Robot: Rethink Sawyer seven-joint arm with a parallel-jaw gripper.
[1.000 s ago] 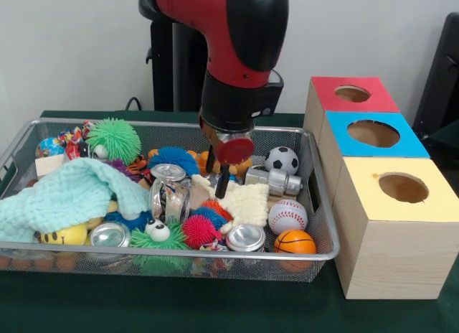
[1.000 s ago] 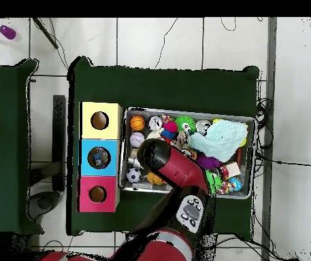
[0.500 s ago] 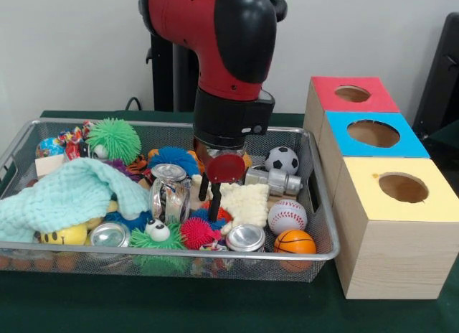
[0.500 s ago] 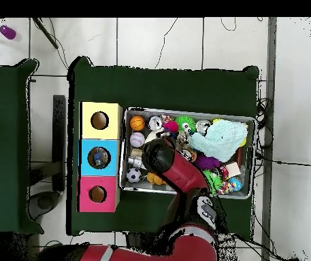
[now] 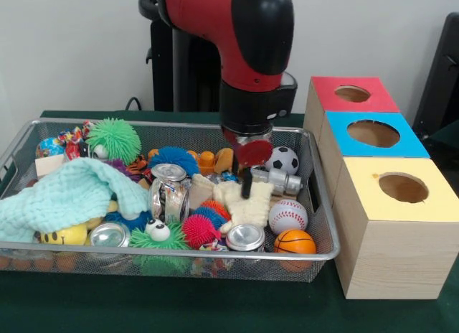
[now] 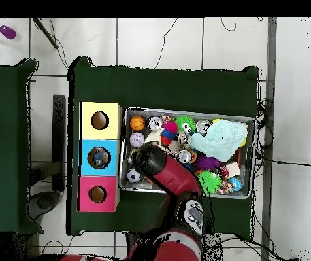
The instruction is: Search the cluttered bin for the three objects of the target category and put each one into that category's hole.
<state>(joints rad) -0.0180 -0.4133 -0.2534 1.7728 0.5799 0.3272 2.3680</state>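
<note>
The silver wire-mesh bin is full of toys and also shows in the overhead view. One clear wrinkly bottle stands in the middle of the bin beside the mint cloth. No other clear bottle shows. My gripper hangs low over a cream fuzzy cloth, just left of the grey metal flask and well right of the bottle. It holds nothing that I can see. In the overhead view the arm hides the gripper. The blue-topped box's hole is to the right of the bin, and something dark shows inside it from overhead.
The red-topped box and the yellow-topped box flank the blue one. A mint cloth covers the bin's left part. Silver cans, a soccer ball, a baseball and a basketball lie near the gripper.
The arm has swung right in the front view, from beside the clear bottle to the cream cloth next to the flask. The toys have not visibly moved.
</note>
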